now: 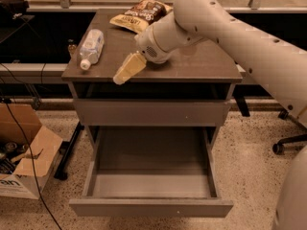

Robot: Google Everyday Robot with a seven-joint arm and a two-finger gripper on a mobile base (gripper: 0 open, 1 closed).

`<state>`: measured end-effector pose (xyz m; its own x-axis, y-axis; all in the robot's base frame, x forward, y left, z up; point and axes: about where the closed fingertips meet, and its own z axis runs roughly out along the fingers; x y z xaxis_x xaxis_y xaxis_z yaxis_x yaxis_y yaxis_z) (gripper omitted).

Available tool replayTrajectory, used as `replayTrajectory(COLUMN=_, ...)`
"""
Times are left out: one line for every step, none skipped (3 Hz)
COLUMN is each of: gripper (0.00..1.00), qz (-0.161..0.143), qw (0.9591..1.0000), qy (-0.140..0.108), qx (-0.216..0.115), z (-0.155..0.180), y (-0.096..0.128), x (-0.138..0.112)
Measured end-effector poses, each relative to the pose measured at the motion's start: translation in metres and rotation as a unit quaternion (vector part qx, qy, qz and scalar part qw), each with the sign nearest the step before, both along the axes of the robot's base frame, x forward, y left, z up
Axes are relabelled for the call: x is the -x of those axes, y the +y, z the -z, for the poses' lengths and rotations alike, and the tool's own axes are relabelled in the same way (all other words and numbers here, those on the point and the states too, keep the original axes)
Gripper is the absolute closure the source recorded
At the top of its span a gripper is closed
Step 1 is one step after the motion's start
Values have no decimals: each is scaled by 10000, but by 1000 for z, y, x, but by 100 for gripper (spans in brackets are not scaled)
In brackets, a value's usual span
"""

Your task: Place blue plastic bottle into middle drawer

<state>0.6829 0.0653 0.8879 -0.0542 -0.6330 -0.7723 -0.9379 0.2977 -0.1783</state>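
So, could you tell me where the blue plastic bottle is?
The blue plastic bottle lies at the left edge of the cabinet top; the gripper hovers to its right.

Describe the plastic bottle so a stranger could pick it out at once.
Look at the grey cabinet whose lowest drawer stands open; on its top, near the left edge, the blue plastic bottle lies on its side. It is clear with a white cap and lies left of the gripper, unlike the brown snack bag behind.

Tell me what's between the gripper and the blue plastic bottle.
Camera view: only bare cabinet top between the gripper at its front edge and the blue plastic bottle.
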Motion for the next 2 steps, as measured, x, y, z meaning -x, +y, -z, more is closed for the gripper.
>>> replayTrajectory(gripper=0, qz=-61, qw=9993, qy=-41, qx=-374, z=4, y=26, x=-18)
replayTrajectory(gripper=0, qz=-215, qw=9978, qy=-46, qx=-630, z=8, y=52, x=-35)
